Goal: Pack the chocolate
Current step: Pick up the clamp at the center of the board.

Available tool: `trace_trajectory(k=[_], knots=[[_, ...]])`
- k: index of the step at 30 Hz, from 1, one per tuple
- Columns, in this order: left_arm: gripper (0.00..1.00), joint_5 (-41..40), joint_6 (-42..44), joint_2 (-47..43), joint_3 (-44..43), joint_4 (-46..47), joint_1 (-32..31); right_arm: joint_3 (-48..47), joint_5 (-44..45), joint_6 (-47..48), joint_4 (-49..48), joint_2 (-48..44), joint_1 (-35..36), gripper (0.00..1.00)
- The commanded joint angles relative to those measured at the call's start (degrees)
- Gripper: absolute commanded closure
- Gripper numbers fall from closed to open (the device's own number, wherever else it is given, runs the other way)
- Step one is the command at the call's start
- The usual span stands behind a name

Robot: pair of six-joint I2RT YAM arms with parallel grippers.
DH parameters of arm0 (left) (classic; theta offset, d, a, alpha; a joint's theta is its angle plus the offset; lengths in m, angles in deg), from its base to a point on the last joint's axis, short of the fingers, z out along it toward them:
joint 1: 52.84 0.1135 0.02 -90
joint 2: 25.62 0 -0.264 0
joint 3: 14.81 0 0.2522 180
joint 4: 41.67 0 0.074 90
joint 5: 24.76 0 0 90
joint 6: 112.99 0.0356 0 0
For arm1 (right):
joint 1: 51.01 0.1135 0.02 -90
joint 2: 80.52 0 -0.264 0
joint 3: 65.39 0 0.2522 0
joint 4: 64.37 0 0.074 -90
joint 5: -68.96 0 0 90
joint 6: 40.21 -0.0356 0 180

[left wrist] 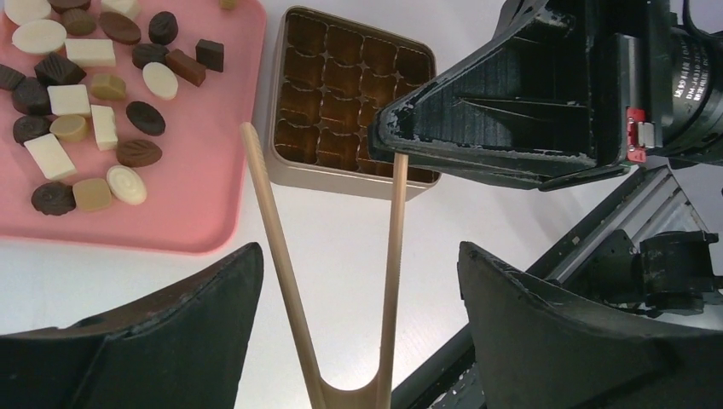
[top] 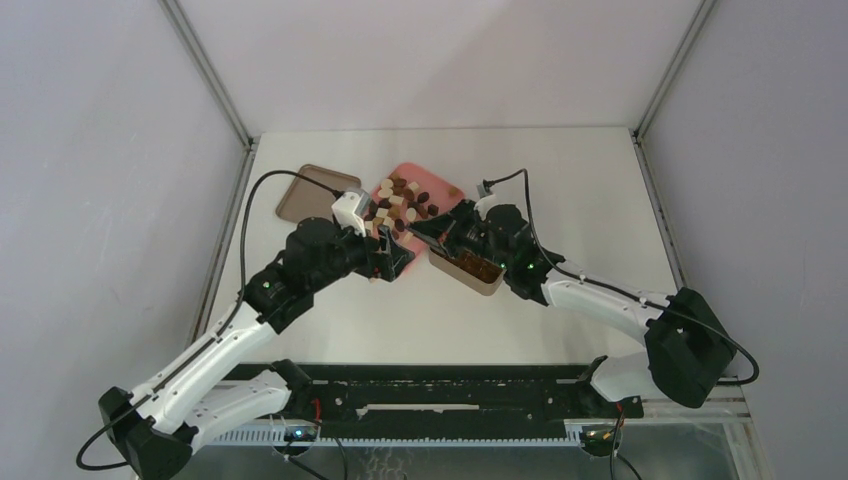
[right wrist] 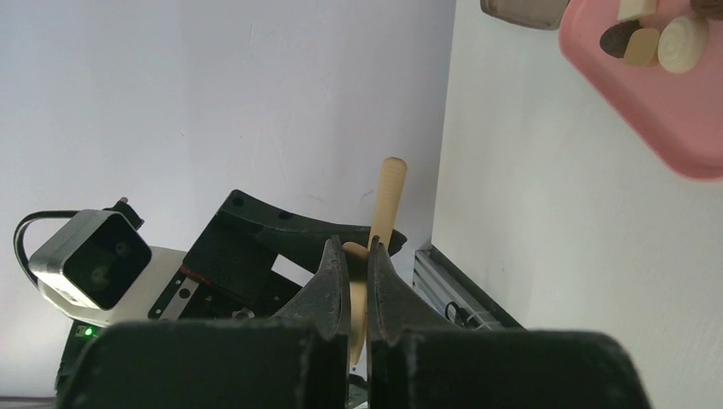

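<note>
The chocolate (left wrist: pixel 146 118), dark, mid-brown and cream pieces, lies loose on a pink tray (left wrist: pixel 213 170) in the left wrist view; from above the pile of chocolate (top: pixel 405 200) sits mid-table. Right of the tray stands the square tan tin (left wrist: pixel 341 177), its visible grid cells empty. Wooden tongs (left wrist: pixel 274 230) stand in a V between the fingers of my left gripper (left wrist: pixel 360 251), which is open with gaps on both sides. My right gripper (right wrist: pixel 358 256) is shut on the tip of one tong arm; the other arm (right wrist: pixel 390 196) stands free above the fingers.
A brown lid (top: pixel 315 190) lies left of the pink tray (top: pixel 410 172). The tin (top: pixel 470 272) sits under my right gripper (top: pixel 425 232), close to my left gripper (top: pixel 388 258). A black rail (top: pixel 440 400) runs along the table's near edge.
</note>
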Motion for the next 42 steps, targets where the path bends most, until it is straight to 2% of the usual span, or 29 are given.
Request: trace_trajectory(k=[1,21,29,42], knots=[[0.15,-0.3,2.2,0.4,-0.5,2.7,-0.1,-0.3,0.3,-1.7,-1.6,-2.9,-0.1,1.00],[0.27,-3.9,3.3,0.4,0.1,4.4,-2.0,-0.3,2.0,-4.2,0.4,-3.5,0.7,1.00],[0.37,-3.9,4.2,1.2,0.1,3.9,-2.4,-0.3,2.0,-4.4,0.8,-3.5,1.0,1.00],[0.43,-5.9,4.5,0.4,0.4,3.9,-2.6,-0.3,1.8,-4.7,0.3,-2.4,2.0,1.00]])
